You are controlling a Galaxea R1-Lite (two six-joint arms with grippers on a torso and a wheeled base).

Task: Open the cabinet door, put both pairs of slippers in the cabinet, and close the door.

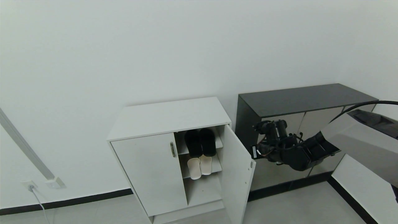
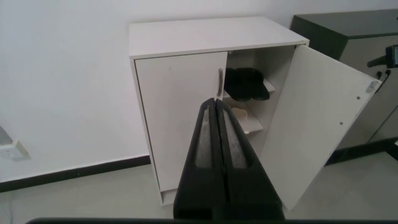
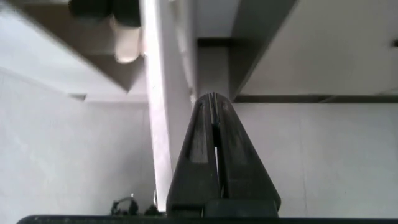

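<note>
Black slippers point(image 1: 200, 142) lie front-to-back (door point(image 1: 236, 174) open).

White cabinet point(image 1: 168, 118), blk slippers point(image 1: 200, 142), off-white slippers point(image 1: 199, 166), blk-top sideboard point(image 1: 304, 98) w/ grey doors point(image 1: 320, 118).

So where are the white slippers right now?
In the head view, the white slippers sit inside the white cabinet, in its open right side, on the shelf directly below the black slippers.
</note>
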